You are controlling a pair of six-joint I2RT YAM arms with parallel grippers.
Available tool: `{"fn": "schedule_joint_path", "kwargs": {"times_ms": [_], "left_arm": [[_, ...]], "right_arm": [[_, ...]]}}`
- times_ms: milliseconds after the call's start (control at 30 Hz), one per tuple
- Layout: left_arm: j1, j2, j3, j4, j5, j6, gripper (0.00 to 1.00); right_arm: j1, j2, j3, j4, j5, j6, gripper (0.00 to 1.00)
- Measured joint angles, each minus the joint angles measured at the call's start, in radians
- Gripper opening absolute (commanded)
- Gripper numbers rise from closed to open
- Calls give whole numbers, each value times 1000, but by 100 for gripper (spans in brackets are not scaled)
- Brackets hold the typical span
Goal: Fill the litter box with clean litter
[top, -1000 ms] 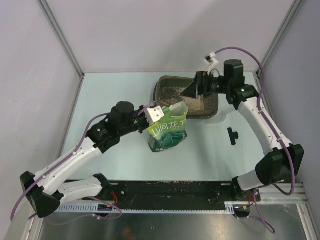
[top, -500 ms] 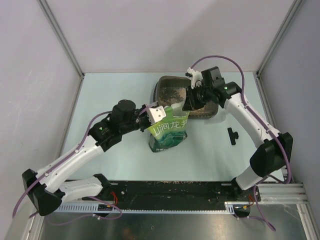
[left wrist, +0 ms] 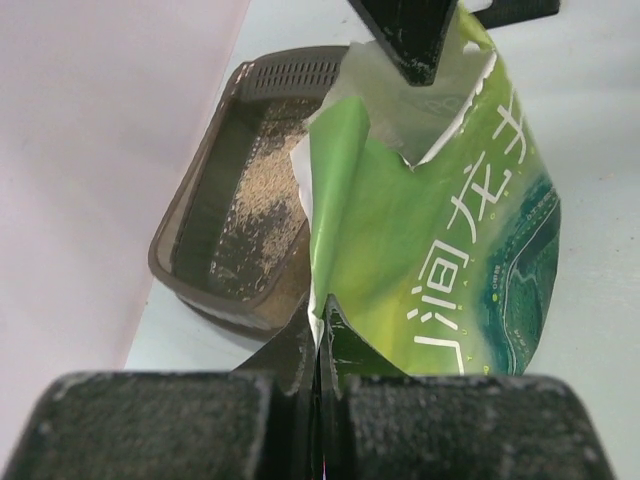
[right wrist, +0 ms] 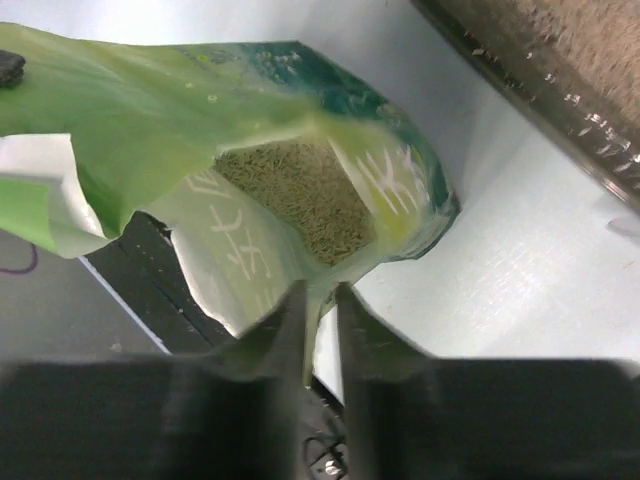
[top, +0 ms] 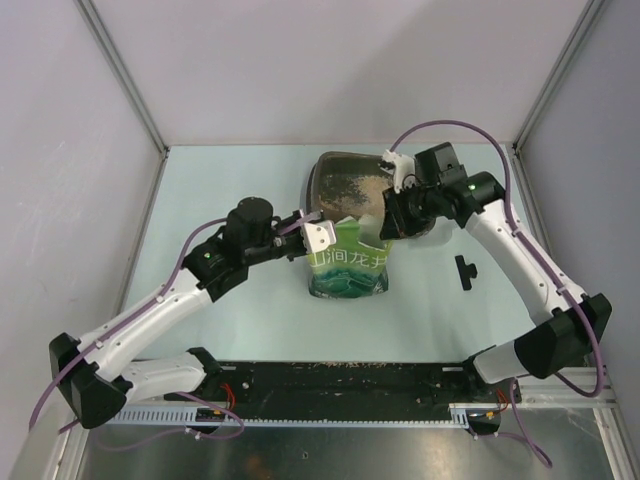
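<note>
- Writing on green pouch: large white Chinese characters across the front, above a dark teal landscape print; smaller print too fine to read.
- Pouch upright on pale tabletop at centre of top view, mouth held open, clean litter visible inside from right wrist view.
- Left tool clamped on the pouch's top edge at the mouth's left end in frame, fingers pressed tight on the film.
- Right tool pinched on the opposite rim, toward frame right.
- Litter box just behind the pouch, upper centre, partly hidden by pouch top and right arm.
- More clean litter scattered thinly over its floor, dark patches bare.
- Small black part alone at right, well apart from pouch.
</note>
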Motion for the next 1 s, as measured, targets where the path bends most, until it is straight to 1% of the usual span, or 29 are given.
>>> {"fn": "schedule_joint_path", "kwargs": {"times_ms": [67, 133, 167, 267, 333, 467, 567, 800, 967, 1000], "left_arm": [[1, 0, -13, 13, 16, 2, 0], [0, 0, -24, 27, 20, 5, 0], [2, 0, -24, 29, 20, 1, 0], [2, 0, -24, 33, 16, -24, 0], [2, 2, -24, 37, 9, -50, 0], [2, 7, -24, 48, -2, -89, 0], [2, 7, -24, 51, -8, -102, 0], [3, 17, -24, 67, -16, -124, 0], [3, 20, -24, 71, -18, -134, 0], [4, 21, -24, 71, -18, -136, 0]], "right_arm": [[-40, 2, -2, 2, -52, -7, 49], [-135, 3, -2, 17, -139, -32, 53], [-196, 2, -2, 27, -183, -47, 58], [-341, -15, -11, 49, -271, -146, 63], [-370, -65, -58, 65, -304, -220, 64], [-331, -216, -185, 62, -373, -361, 64], [-278, -269, -237, 71, -391, -419, 64], [-164, -246, -323, 205, -385, -441, 60], [-104, -215, -366, 322, -381, -409, 57], [-93, -212, -374, 341, -378, -401, 55]]}}
